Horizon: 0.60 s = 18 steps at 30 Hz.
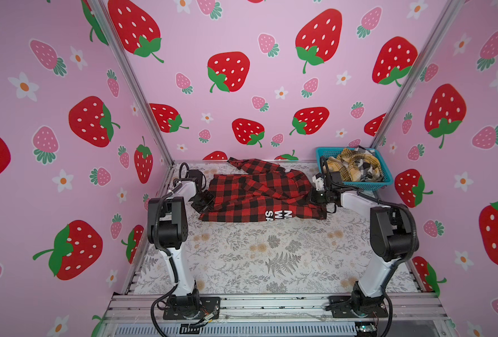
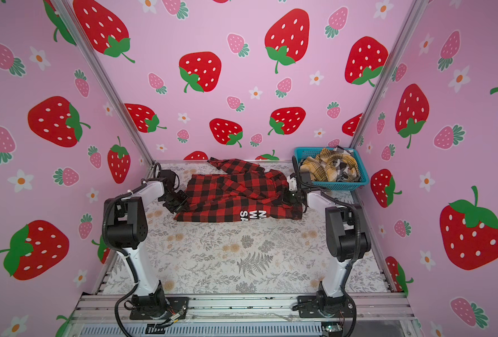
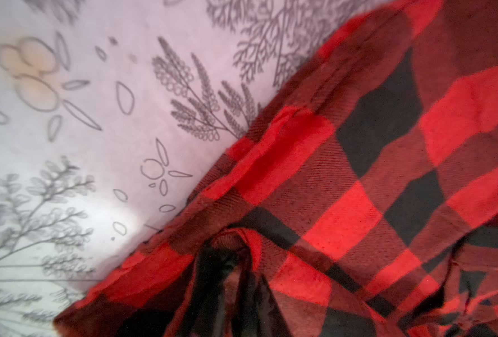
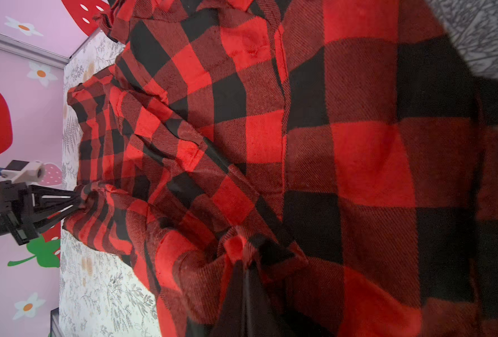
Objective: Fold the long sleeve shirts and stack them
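— Where is the red-and-black shirt [image 1: 256, 192]?

— Spread out and rumpled along the far edge of the worktop [image 1: 271, 256], about the middle, with one sleeve reaching the far edge itself. Both top views also show white lettering [image 1: 277, 215] at its near hem, partly cut off by a fold. Neither wrist view catches that.

— And the other two?

— The mustard-yellow shirt [image 1: 344, 167] and the black-white shirt [image 1: 365, 165] lie crumpled together in the teal basket [image 1: 367, 184] at the far right corner. Only the top views show the basket.

— What about the left gripper [image 1: 206, 205]?

— From above it is a dark shape at the shirt's left edge, and how its jaws stand can't be read. The right wrist view gives it side-on. There the left gripper [image 4: 77, 200] reaches into a bunch of cloth that puckers around its tips, and its jaws are easing open. Its own camera is fairly clear. It shows a fold of check looped between two dark fingers [image 3: 210, 280] and the shirt's edge crossing the floral worktop.

— And the right gripper [image 1: 315, 196]?

— It is at the shirt's right edge, near the basket, half hidden from above by its own wrist. In its own camera the fingers [image 4: 233, 297] press together, clenched on a small tuck of red check.
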### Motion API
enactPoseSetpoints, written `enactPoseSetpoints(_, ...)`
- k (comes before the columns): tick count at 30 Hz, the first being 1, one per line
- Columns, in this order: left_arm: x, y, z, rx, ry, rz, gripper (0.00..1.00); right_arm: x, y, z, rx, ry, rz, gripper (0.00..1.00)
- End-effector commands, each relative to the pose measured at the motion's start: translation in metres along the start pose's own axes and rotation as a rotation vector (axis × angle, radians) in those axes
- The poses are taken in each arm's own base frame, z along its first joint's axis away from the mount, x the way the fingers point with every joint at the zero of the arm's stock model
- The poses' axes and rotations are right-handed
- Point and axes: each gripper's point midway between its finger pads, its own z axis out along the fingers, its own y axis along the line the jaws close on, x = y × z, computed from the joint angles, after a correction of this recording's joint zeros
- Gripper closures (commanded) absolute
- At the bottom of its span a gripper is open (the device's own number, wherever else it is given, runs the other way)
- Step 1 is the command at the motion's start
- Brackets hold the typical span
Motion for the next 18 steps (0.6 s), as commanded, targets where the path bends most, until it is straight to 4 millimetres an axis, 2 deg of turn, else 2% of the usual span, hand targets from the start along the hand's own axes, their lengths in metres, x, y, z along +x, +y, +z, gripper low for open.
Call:
enactPoseSetpoints(1, 0.001, 0.009, -0.016, -0.027, -0.031, 0.005, 0.71, 0.002, -0.004, 0.000, 0.019, 0.003, -0.003, 1.00)
enactPoseSetpoints(3, 0.002, 0.009, -0.019, -0.023, -0.034, 0.009, 0.68, 0.002, -0.003, -0.001, 0.029, 0.001, -0.007, 0.99)
enactPoseSetpoints(4, 0.002, 0.010, -0.019, -0.032, -0.033, 0.008, 0.61, 0.002, -0.004, 0.000, 0.036, 0.006, -0.006, 0.94)
enactPoseSetpoints(6, 0.002, 0.011, -0.021, -0.046, -0.024, 0.012, 0.48, 0.004, -0.006, 0.002, 0.056, 0.020, -0.009, 0.74)
enactPoseSetpoints(7, 0.004, 0.011, -0.023, -0.052, -0.019, 0.014, 0.39, 0.003, -0.008, 0.002, 0.082, 0.026, -0.016, 0.64)
enactPoseSetpoints(8, 0.006, 0.011, -0.028, -0.051, -0.022, 0.014, 0.37, 0.004, -0.010, 0.000, 0.110, 0.034, -0.028, 0.59)
enactPoseSetpoints(11, 0.013, 0.008, -0.051, -0.026, -0.072, 0.021, 0.39, -0.004, -0.007, -0.016, 0.202, -0.005, -0.084, 0.51)
enactPoseSetpoints(13, 0.027, 0.002, -0.061, -0.006, -0.082, 0.047, 0.41, -0.004, -0.008, -0.031, 0.280, -0.011, -0.114, 0.46)
enactPoseSetpoints(15, 0.038, 0.002, -0.061, -0.019, -0.086, 0.072, 0.46, -0.005, -0.009, -0.044, 0.329, -0.028, -0.128, 0.41)
enactPoseSetpoints(18, 0.058, 0.001, -0.049, 0.018, -0.026, 0.064, 0.55, 0.005, -0.009, -0.052, 0.346, -0.017, -0.140, 0.38)
